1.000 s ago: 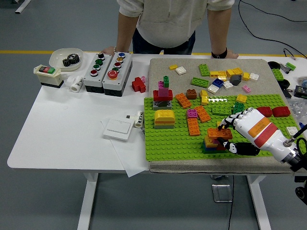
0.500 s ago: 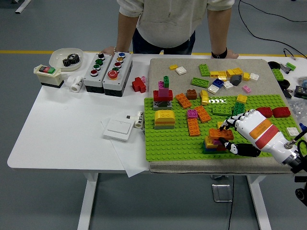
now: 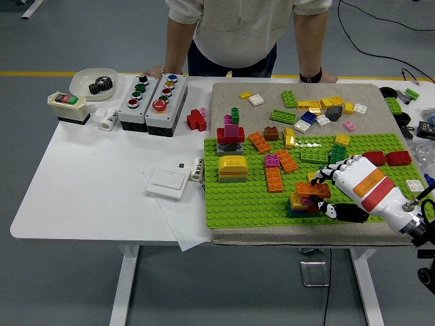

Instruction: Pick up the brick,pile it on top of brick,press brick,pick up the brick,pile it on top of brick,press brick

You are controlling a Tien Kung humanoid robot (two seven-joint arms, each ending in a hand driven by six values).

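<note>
One hand at work: our right hand [image 3: 325, 192] comes in from the right edge and sits at the near right part of the green baseplate [image 3: 245, 197]; we do not see our left hand.
Hand state: the dark fingers [image 3: 319, 178] are curled over the orange brick [image 3: 311, 189], which lies on top of a small stack [image 3: 302, 202]; we judge it a grasp or a press from above, and we cannot tell which.
Change: almost nothing since one second ago; the hand has only settled a little, and the orange brick stays on the stack.
Meaning for task: we think the brick is already piled and the pressing step is in hand; a second brick is not yet picked up.
Stack: layers of orange, yellow, red and green, standing on the studs.
Materials: the bricks are hard, glossy plastic with round studs; the baseplate is a flat studded sheet; under it lies a grey mat [image 3: 353, 234] of dull, felt-like look.
Loose bricks: many colours, spread over the far part of the mat.
Person: stands at the far side, both hands resting on the table edge [image 3: 81, 234].
</note>
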